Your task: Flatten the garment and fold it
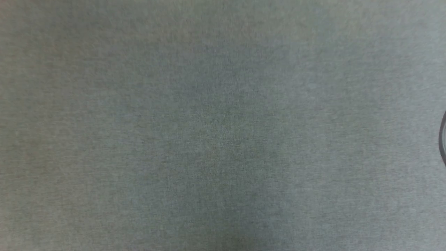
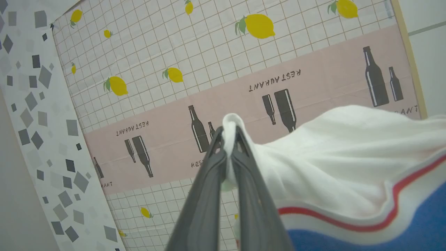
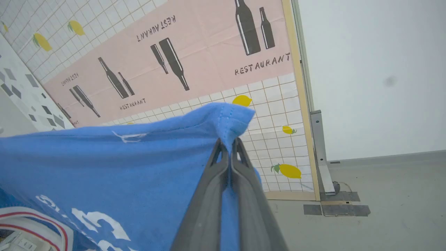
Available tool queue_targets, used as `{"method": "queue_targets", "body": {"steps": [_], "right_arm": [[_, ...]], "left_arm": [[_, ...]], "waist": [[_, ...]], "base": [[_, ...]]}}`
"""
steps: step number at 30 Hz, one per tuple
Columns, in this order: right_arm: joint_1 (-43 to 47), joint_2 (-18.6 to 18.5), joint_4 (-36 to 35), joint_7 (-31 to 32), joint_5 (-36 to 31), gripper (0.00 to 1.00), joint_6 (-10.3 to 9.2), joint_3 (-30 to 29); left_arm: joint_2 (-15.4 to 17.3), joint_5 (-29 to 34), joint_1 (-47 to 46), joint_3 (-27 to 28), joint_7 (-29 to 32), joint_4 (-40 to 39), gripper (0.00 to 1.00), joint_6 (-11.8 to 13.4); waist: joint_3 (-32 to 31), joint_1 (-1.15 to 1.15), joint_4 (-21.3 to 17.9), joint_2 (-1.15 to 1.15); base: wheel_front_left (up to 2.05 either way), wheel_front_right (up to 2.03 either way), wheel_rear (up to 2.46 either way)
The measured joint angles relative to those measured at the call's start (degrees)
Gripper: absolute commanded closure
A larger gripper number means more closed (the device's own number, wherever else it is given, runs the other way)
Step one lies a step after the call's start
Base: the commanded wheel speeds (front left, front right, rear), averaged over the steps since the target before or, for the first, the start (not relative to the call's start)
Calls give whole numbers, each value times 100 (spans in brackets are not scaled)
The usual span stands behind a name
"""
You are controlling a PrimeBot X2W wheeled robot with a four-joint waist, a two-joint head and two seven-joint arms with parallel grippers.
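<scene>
At left tool (image 2: 228, 137) pinched garment (image 2: 331, 157) is white; at right tool (image 3: 229, 146), blue.

Blue garment (image 3: 104, 167), white sleeve, red stripe; lifted, pinched.

Head view: grey surface (image 1: 209, 122) across the frame, with a fine heathered, cloth-like grain, slightly blurred. Tone is uneven. There is a darker, bluish patch at centre running to the bottom edge, lighter toward the upper right, and a faint warm cast along the left edge. At the right edge, mid-height, is a thin dark curved rim (image 1: 442, 139), cut off by the frame; object not identifiable.
</scene>
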Motion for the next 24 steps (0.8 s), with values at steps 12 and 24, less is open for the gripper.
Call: {"method": "queue_targets", "body": {"steps": [12, 24], "right_arm": [[462, -9, 835, -341, 96, 100, 0, 381], [3779, -55, -449, -411, 1113, 100, 0, 1100]], "left_arm": [[-422, -461, 887, 67, -1083, 891, 100, -111], [-733, -1171, 4054, 43, -1709, 828, 100, -365]], "waist": [[487, 0, 299, 0], [-512, -2, 619, 0]], "base": [[0, 0, 0], [0, 0, 0]]}}
